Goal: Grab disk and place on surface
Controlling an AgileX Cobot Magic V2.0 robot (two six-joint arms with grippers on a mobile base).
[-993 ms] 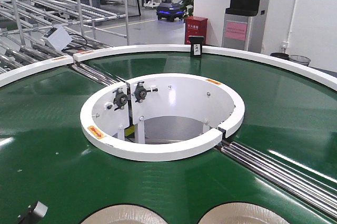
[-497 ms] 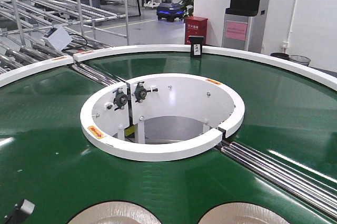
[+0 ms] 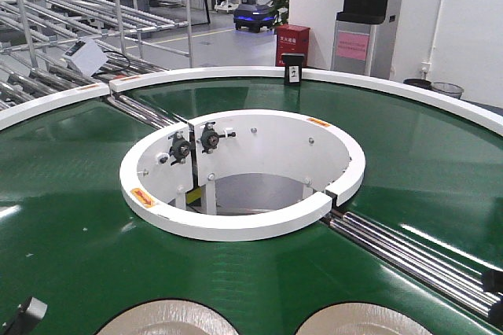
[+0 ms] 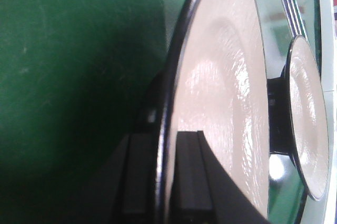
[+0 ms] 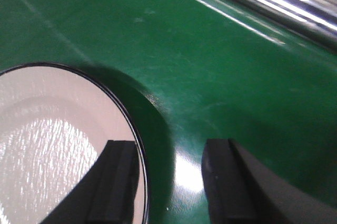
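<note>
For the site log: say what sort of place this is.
Likely a factory or logistics hall: a green ring-shaped conveyor belt, metal roller racks behind it, and a wheeled cart robot.

left tool (image 4: 164,182): two flat black fingers (image 4: 190,182), squared tips, stepped inner edge. right tool (image 5: 171,176): two matte black fingers (image 5: 120,179) with rectangular pads and sloped outer backs. front view: left arm (image 3: 27,315) has a black body with a silver-grey edge; right arm (image 3: 493,281) is dark.
</note>
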